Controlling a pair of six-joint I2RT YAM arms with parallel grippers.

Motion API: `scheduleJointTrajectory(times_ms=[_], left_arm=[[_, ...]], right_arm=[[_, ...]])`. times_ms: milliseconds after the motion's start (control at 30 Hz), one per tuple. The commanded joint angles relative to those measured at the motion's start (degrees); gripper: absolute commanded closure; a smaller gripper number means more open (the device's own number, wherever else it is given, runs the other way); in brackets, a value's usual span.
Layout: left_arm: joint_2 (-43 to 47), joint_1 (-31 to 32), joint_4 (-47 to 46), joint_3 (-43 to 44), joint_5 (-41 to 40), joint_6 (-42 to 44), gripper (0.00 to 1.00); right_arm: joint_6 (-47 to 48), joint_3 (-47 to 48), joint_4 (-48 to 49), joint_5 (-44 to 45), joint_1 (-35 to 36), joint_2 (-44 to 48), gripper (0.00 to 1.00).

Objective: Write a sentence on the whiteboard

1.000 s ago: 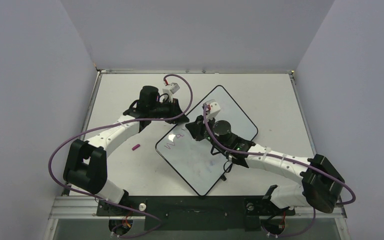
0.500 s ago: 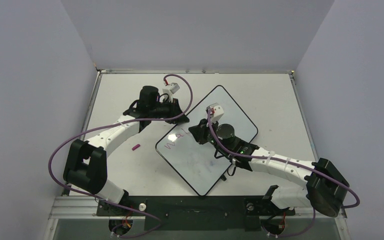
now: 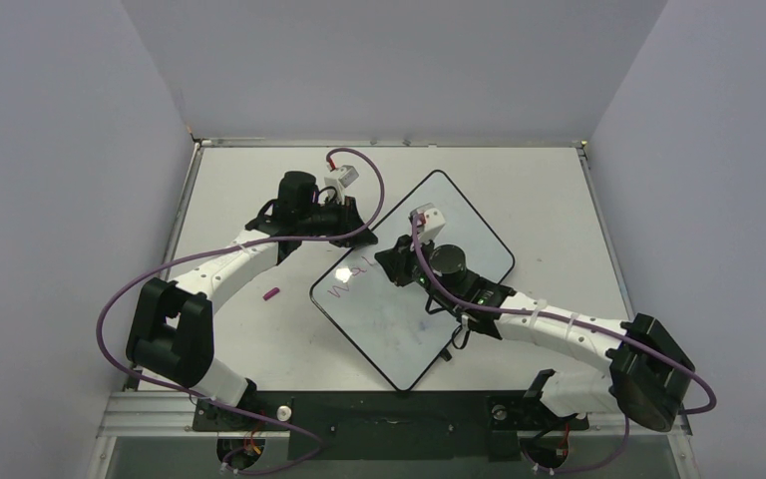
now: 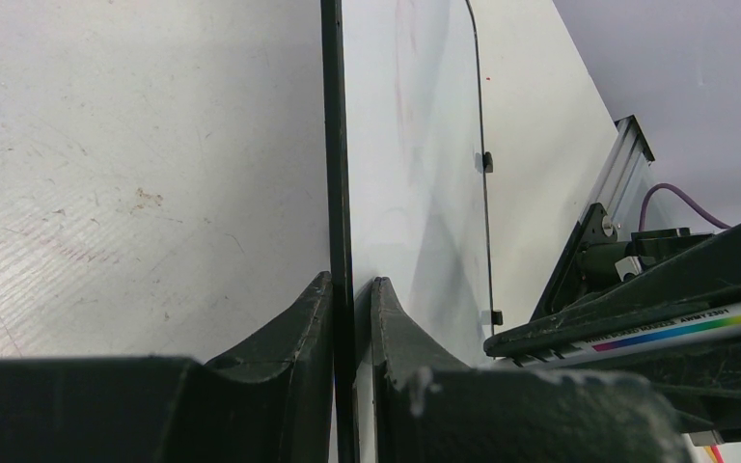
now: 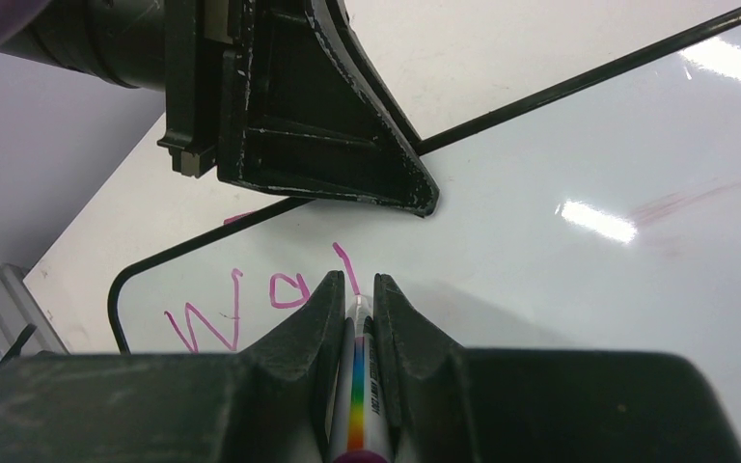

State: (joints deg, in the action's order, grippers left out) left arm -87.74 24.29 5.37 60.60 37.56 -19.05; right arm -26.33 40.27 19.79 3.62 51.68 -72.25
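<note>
The whiteboard (image 3: 389,334) lies turned at an angle on the table. The sentence (image 5: 241,304) reads "Wa" in pink, plus one upright stroke, near the board's left corner; it also shows in the top view (image 3: 349,283). My right gripper (image 5: 357,285) is shut on a white marker (image 5: 365,395) with a rainbow stripe, its tip on the board at the foot of the stroke. My left gripper (image 4: 351,285) is shut on the whiteboard's black rim (image 4: 333,145) at its upper left edge. In the top view the left gripper (image 3: 352,222) and right gripper (image 3: 391,261) are close together.
A small pink marker cap (image 3: 271,293) lies on the tabletop left of the board. My left gripper's finger (image 5: 347,145) sits just beyond the writing. The right gripper with the marker shows at the right of the left wrist view (image 4: 675,328). Walls enclose the table.
My right wrist has shifted a little to the right and towards me over the board with the marker. The left arm and the board have not moved.
</note>
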Motion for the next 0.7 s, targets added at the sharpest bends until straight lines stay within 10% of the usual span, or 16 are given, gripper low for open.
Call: scheduleJointTrajectory(times_ms=[0,667], left_arm=[[0.97,-0.21,-0.1,-0.19,-4.34,5.41,1.0],[1.12,-0.21,-0.13,-0.14,-4.32,5.43,1.0]], right_arm=[[0.62,3.5,-0.68,-0.12,-0.44,-2.22,1.0],[2.61,8.83,-3.02,1.07,-1.1,-5.21,1.0]])
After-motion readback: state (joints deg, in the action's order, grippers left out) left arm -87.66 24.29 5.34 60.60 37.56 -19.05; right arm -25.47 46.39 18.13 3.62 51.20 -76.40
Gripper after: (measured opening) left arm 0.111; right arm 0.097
